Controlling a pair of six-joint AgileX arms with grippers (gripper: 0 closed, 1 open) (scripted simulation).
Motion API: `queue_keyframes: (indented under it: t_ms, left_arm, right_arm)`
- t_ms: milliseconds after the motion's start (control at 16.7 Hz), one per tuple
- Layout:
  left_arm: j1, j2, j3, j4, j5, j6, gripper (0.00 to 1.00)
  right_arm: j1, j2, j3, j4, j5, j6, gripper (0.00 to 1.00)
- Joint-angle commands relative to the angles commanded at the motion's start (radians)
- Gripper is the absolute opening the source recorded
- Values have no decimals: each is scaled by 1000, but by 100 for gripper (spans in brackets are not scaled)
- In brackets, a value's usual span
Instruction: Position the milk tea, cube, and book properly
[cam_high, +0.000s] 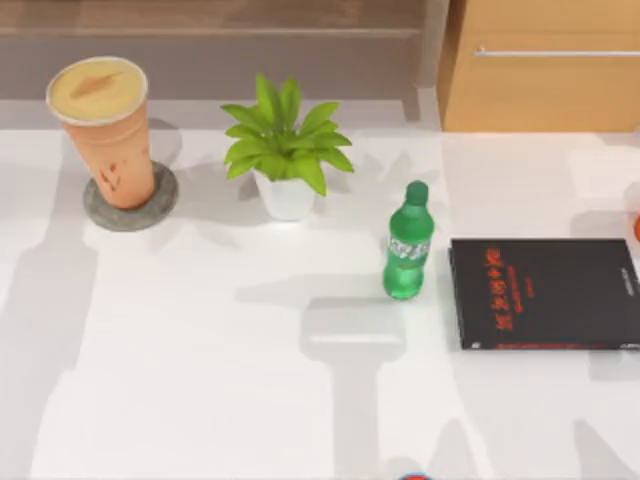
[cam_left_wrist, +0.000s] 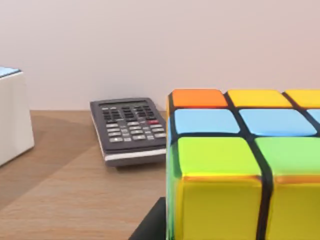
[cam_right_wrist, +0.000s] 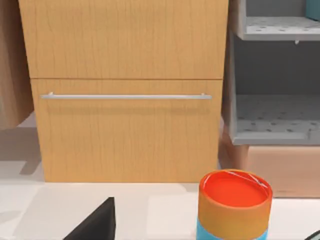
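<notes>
Milk tea (cam_high: 105, 135) sits on its coaster (cam_high: 130, 212), left of the plant (cam_high: 285, 150); the cube (cam_left_wrist: 245, 165) looms by a calculator (cam_left_wrist: 129, 129). Claw grip: cannot tell.

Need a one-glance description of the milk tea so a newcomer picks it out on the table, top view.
Start at the white table and go to its far left corner, left of the potted plant. There a round grey coaster carries the milk tea, standing upright. It is a tall tapered orange-brown cup with a creamy yellow top, wider and paler than the slim green bottle near the black book.
</notes>
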Motion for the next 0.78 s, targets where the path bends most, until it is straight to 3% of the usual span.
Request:
queue_keyframes:
  t_ms: [240,780]
  left_arm:
    - [0,4,1,0,-1,1,0]
    - [0,4,1,0,-1,1,68]
  right_arm:
    - [0,0,0,0,0,0,100]
    - [0,0,0,0,0,0,100]
